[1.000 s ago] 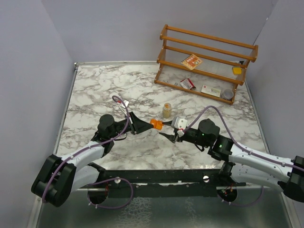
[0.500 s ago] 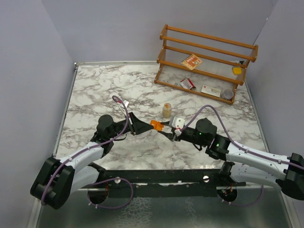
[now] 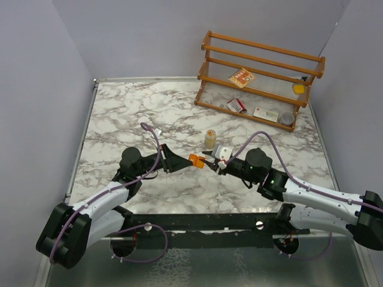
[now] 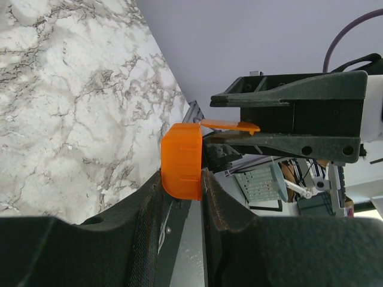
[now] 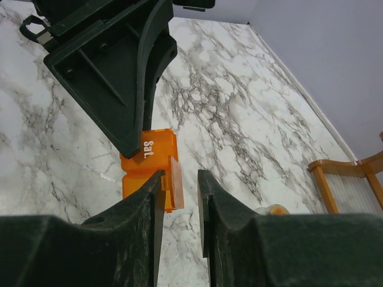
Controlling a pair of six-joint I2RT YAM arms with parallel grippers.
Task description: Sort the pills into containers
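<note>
Over the grey-veined marble table [image 3: 119, 113], the left gripper [image 3: 184, 160] has the tiny bright-orange square plastic box [image 4: 181, 160] clamped near the middle, just short of the small clear jar [image 3: 210, 139]. Looks feather-light, stiff and slick, so I'd pinch the thin lid flap [image 4: 230, 125] flat-on. Since a second ago the right gripper [image 5: 179, 179] slid in and narrowed around that flap, sliver of gap left.
</note>
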